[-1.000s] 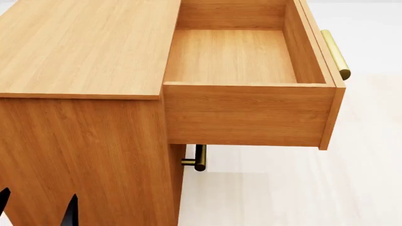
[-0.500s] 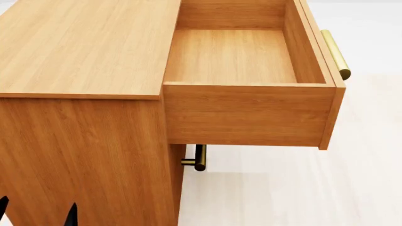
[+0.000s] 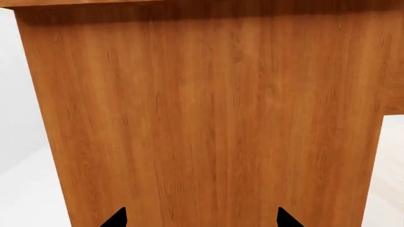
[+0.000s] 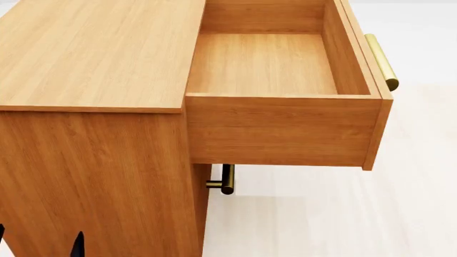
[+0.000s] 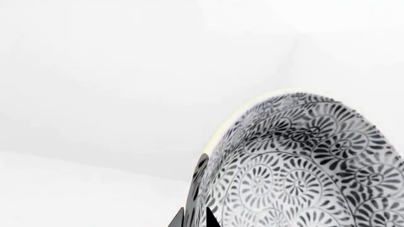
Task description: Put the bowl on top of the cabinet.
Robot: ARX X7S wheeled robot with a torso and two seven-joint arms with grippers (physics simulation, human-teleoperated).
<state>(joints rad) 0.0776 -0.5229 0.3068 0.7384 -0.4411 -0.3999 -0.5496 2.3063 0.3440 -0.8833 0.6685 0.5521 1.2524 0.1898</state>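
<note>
The bowl point(image 5: 303, 165), white with a dense dark grey floral pattern, fills the lower part of the right wrist view. My right gripper point(image 5: 194, 218) is shut on its rim, one finger on each side of the wall. Neither the bowl nor that gripper shows in the head view. The orange-brown cabinet point(image 4: 93, 53) shows its bare flat top at the head view's left. My left gripper point(image 4: 39, 243) hangs low in front of the cabinet's side panel point(image 3: 208, 118). It is open, its fingertips point(image 3: 117, 218) wide apart with nothing between them.
The cabinet's top drawer point(image 4: 279, 131) is pulled far out to the right and is empty inside, with a brass bar handle point(image 4: 382, 61) on its front. A second brass handle point(image 4: 226, 180) sticks out below it. Pale floor point(image 4: 335, 214) lies to the right.
In the head view the left gripper's fingertips have sunk lower toward the bottom edge. The cabinet and drawer have not moved.
</note>
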